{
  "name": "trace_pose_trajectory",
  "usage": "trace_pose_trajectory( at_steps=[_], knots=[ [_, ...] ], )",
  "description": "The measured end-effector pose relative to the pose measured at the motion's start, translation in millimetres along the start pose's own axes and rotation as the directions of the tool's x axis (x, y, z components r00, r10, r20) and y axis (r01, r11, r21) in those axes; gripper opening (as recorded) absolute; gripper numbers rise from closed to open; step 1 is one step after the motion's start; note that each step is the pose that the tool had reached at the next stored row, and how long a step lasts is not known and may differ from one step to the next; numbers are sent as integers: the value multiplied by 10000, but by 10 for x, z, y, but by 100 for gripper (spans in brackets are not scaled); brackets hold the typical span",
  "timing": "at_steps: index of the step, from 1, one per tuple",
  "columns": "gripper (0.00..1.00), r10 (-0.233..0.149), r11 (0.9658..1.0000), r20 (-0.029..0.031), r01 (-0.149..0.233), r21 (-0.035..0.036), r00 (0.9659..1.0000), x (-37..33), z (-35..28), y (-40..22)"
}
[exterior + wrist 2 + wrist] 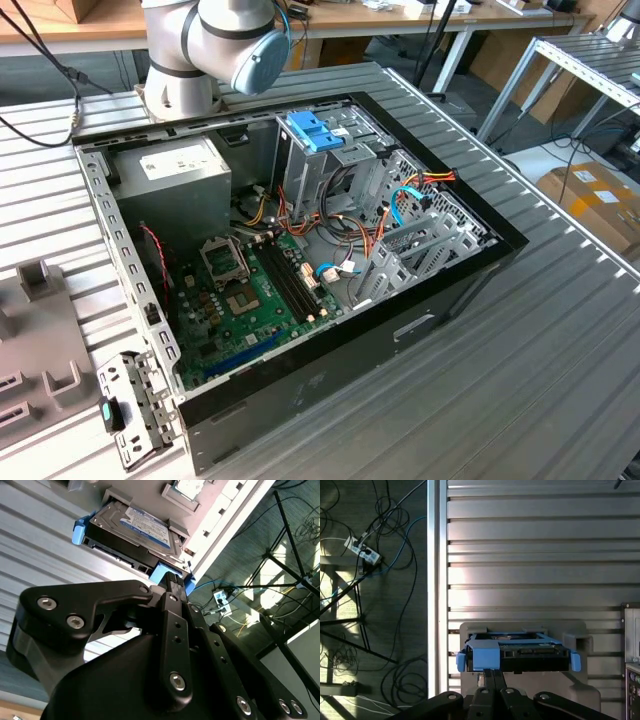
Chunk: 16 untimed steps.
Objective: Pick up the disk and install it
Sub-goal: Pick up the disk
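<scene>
On the ribbed table, in the first wrist view, the gripper [493, 671] is closed on the blue front tab of the disk [525, 652], which lies flat in a grey holder [520, 627]. A straight, level lift should clear the holder's walls. In the exterior view, the open computer case [400, 330] holds, left to right, a power-supply box [170, 175] and a drive cage [350, 165].
</scene>
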<state>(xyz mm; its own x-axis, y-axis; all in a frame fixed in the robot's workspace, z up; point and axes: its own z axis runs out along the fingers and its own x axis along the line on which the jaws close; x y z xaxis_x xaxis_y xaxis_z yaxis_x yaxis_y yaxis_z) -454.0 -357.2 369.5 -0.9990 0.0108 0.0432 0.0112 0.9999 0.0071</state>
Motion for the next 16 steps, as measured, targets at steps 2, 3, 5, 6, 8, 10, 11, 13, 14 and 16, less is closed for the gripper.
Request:
trace_pose_trajectory(
  at_steps=[2,3,5,6,8,10,11,13,14,16],
  knots=[
    [11,-186,9998,0,186,8,9998,0,1,0],
    [11,-321,9995,0,321,13,9995,0,1,0],
    [11,-1135,9935,-10,1135,48,9935,0,1,0],
    [11,-1336,9910,-12,1336,57,9910,0,1,0],
    [11,-1748,9846,-19,1748,74,9846,0,1,0],
    [11,-2188,9757,-26,2188,93,9758,0,2,0],
    [11,-2516,9678,-32,2517,106,9678,0,1,0],
    [11,-3157,9487,-44,3158,132,9488,0,2,0],
    [11,-3326,9429,-48,3327,140,9430,0,2,0],
    [11,-3755,9267,-58,3755,157,9268,0,2,0]
  ],
)
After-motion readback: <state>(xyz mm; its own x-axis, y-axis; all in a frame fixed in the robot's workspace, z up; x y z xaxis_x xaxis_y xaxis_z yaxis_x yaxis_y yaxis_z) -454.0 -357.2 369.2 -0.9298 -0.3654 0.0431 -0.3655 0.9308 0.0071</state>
